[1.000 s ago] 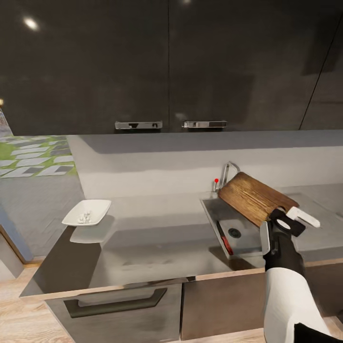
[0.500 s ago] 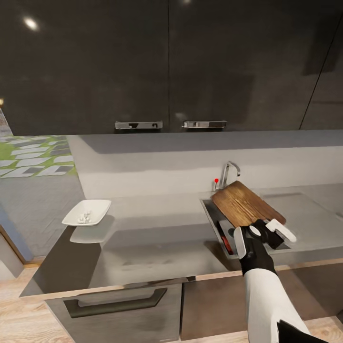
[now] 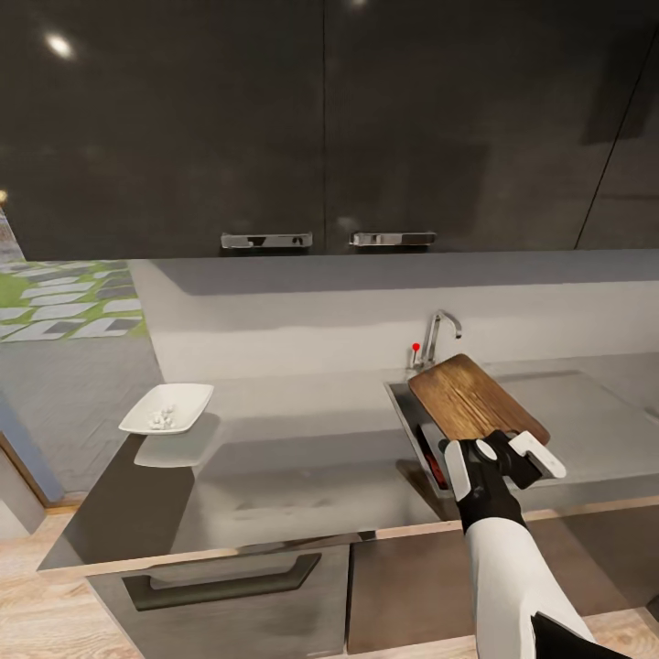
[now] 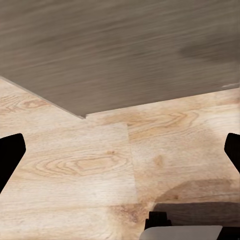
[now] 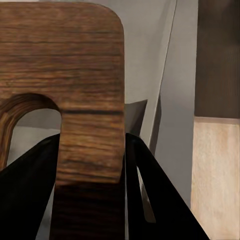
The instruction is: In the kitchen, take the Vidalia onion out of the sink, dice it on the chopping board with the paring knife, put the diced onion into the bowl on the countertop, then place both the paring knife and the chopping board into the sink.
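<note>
Last step: right gripper [image 3: 502, 455] clamped on board [image 3: 474, 400] at its handle end, lower right of frame, board held tilted over sink [image 3: 403, 400]. Knife [image 3: 437, 471] red handle already inside. Next: release board so it drops in. Left gripper's open and empty.

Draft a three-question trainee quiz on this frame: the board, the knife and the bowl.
1. True or false: the right pincer grips the chopping board at its handle end.
2. Where is the paring knife? A) on the countertop B) in the sink C) in the bowl
3. Fill in: the bowl holds small pale ____.

Key: 1 true; the board hangs tilted over the sink. 2 B; its red handle shows beneath the board. 3 pieces, on the countertop towards its left end.
</note>
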